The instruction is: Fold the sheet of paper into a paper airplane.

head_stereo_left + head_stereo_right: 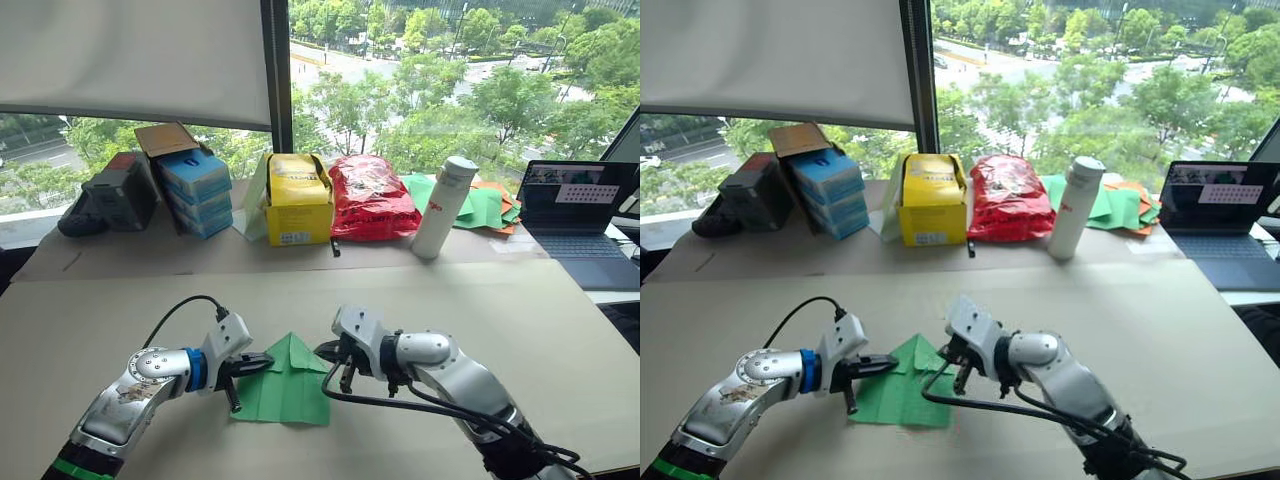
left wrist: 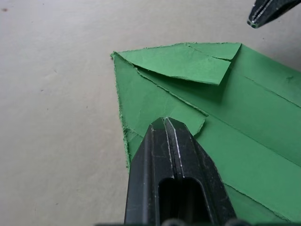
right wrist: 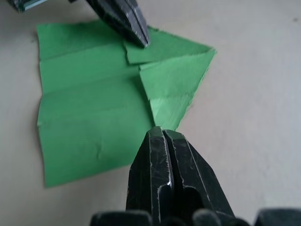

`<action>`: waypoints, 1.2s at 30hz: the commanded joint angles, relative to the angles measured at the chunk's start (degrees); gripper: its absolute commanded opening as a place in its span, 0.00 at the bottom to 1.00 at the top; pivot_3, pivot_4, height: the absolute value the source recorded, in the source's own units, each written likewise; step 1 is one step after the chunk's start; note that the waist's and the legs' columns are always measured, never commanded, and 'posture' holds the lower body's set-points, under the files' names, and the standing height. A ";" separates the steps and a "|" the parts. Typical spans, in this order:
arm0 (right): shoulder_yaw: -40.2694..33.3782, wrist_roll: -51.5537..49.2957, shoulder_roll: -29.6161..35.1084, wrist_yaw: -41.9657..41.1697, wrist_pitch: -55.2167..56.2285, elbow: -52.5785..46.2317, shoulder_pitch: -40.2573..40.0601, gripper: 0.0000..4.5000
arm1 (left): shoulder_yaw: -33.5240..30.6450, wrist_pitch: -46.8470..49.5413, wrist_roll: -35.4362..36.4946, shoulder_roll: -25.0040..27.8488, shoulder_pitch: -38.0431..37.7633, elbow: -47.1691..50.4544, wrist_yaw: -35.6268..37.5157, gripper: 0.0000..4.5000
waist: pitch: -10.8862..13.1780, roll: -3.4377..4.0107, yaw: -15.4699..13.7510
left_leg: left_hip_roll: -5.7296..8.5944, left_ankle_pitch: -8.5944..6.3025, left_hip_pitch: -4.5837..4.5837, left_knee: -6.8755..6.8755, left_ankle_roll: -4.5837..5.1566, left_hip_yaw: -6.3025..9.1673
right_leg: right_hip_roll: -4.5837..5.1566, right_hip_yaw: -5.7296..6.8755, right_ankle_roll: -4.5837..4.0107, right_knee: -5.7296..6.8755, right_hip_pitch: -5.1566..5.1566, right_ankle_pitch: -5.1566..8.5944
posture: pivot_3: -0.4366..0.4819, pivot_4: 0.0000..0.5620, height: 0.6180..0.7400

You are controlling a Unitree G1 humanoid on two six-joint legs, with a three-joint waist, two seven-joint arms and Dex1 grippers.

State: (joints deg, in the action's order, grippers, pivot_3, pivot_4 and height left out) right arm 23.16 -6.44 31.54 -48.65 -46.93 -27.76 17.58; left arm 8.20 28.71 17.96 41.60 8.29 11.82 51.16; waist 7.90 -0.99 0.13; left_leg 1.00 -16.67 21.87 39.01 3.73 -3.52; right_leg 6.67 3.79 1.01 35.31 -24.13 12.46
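Observation:
The sheet of paper [image 1: 287, 390], bright green, lies flat on the beige table between my two grippers. Its far corners are folded in, so it ends in a point, and lengthwise creases run down its body [image 3: 89, 117]. My left gripper [image 1: 262, 362] is shut, with its tip resting on the left folded flap [image 2: 155, 101]. My right gripper [image 1: 322, 350] is shut too, its tip [image 3: 161, 131] at the outer edge of the right flap [image 3: 174, 80]. I cannot tell whether it touches the paper. The paper airplane as a finished wedge is not in view.
Along the window stand a black case [image 1: 108, 195], blue boxes [image 1: 195, 190], a yellow box [image 1: 297, 200], a red bag [image 1: 370, 197] and a white bottle [image 1: 445, 205]. A heap of green and orange sheets [image 1: 485, 207] and a laptop [image 1: 580, 220] sit at far right.

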 commanded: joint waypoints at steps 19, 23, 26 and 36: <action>6.81 1.94 -2.27 2.50 11.74 5.15 -6.50 0.00 | 2.44 4.34 -1.84 0.13 -0.08 -0.82 -0.15 0.00 | -0.15 -0.21 -0.27 | -0.57 0.08 -0.69 0.05 -0.19 -0.04 | -0.24 0.05 -0.08 -0.13 0.69 -0.01 | 0.48 0.27 1.00; 6.84 2.03 -2.82 2.61 12.19 5.85 -6.33 0.00 | 2.43 4.58 -1.82 0.35 -0.21 -0.44 -0.16 0.00 | -0.15 -0.21 -0.18 | -0.68 0.04 -0.76 0.05 -0.24 -0.03 | -0.24 0.01 -0.16 -0.20 0.80 -0.03 | 0.48 0.27 1.00; 6.23 2.04 -2.40 2.53 12.31 5.59 -6.49 0.00 | 2.38 4.89 -1.66 0.32 -0.21 -0.15 -0.24 0.00 | -0.15 -0.21 -0.19 | -0.71 0.04 -0.76 0.05 -0.27 -0.03 | -0.24 0.01 -0.20 -0.20 0.80 -0.03 | 0.48 0.27 1.00; 2.11 -8.53 5.69 -6.29 8.72 -10.19 -8.12 0.00 | 3.55 5.93 -1.54 0.50 1.18 0.48 0.81 0.00 | -0.07 -0.09 -0.90 | -0.73 -0.12 -0.54 0.06 -0.21 -0.04 | -0.21 0.05 -0.22 -0.32 0.68 -0.02 | 0.48 0.27 1.00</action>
State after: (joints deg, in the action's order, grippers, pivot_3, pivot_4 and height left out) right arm 25.09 -12.76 36.94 -53.29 -37.64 -34.68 9.20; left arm 9.40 32.75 17.83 41.40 10.42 13.03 51.54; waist 7.83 -1.08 -0.77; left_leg 0.27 -16.81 21.33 39.07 3.51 -3.56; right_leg 6.46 3.85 0.78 34.99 -23.45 12.46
